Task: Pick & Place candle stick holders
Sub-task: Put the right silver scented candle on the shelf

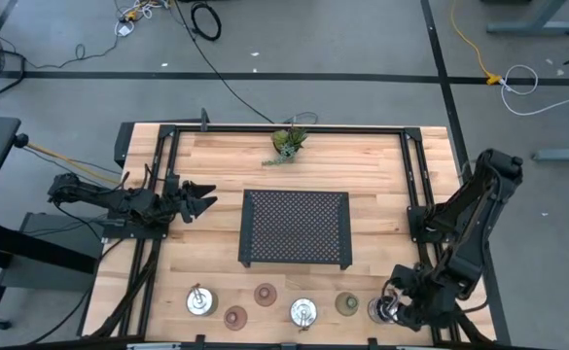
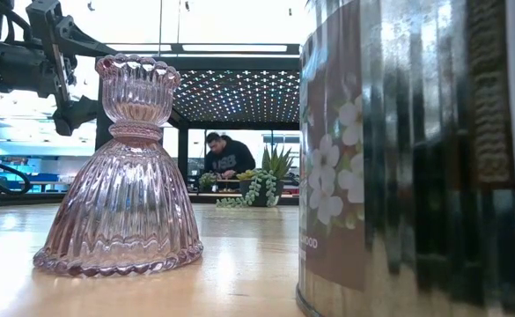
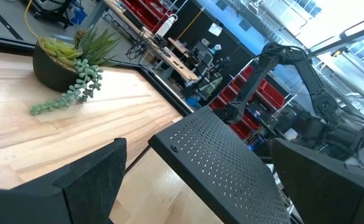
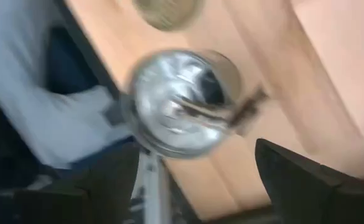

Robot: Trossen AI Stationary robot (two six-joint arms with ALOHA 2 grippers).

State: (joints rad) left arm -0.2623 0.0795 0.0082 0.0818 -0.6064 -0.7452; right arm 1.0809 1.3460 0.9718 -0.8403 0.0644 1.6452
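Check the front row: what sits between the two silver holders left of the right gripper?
In the high view, between the left silver holder and the middle silver holder lie two brownish-red holders. The right gripper is at the row's far right end.

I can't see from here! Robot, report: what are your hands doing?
Right gripper open over shiny silver round holder at the near right edge. Left gripper open, waiting left of black perforated tray. Nothing blocking.

Robotics lab; red storage racks [image 3: 266, 93]; floor cables [image 1: 206, 19]; workbenches.
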